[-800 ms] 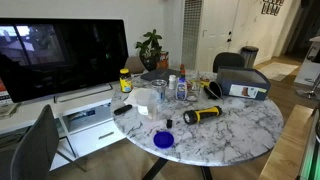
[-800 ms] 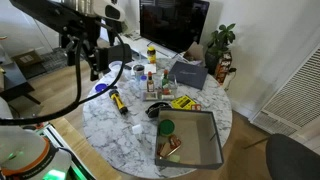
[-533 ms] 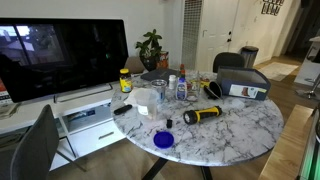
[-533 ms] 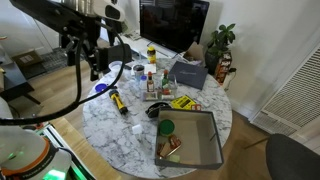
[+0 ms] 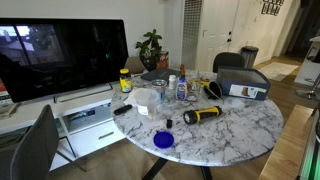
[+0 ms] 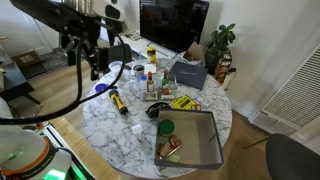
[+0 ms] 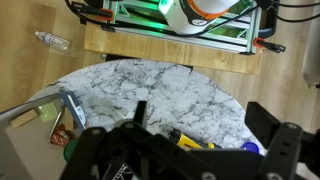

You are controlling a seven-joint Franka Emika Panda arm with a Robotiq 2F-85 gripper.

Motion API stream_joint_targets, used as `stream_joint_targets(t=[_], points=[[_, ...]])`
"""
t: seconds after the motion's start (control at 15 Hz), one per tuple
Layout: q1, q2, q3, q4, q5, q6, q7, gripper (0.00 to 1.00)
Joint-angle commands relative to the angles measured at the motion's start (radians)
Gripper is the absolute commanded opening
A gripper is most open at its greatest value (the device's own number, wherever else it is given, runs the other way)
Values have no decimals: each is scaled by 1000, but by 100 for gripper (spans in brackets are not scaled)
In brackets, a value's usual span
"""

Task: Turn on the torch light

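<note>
The torch light (image 5: 203, 115) is seen lying on the marble table (image 5: 245, 128), gripper (image 6: 93, 68) held wide open, well apart.

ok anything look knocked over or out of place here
Mostly just clutter. The torch lies on its side on the marble table. One oddity: in the wrist view, what looks like a clear bottle lies on the wooden floor beyond the table.

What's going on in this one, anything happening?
Nothing is being handled yet. The gripper hangs in the air above the marble table, with its jaws open and empty. The torch light lies on its side on the table near some bottles, untouched and well apart from the gripper.
</note>
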Motion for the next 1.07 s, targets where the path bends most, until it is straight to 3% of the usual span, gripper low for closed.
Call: stream_joint_targets(t=[0.0, 0.4, 0.6, 0.8, 1.0], points=[[65, 34, 55, -8, 12, 38, -4, 100], [188, 48, 199, -59, 64, 144, 14, 100], [238, 49, 240, -121, 148, 265, 24, 100], [280, 42, 254, -215, 257, 438, -1, 100], [313, 60, 255, -314, 287, 647, -59, 100]])
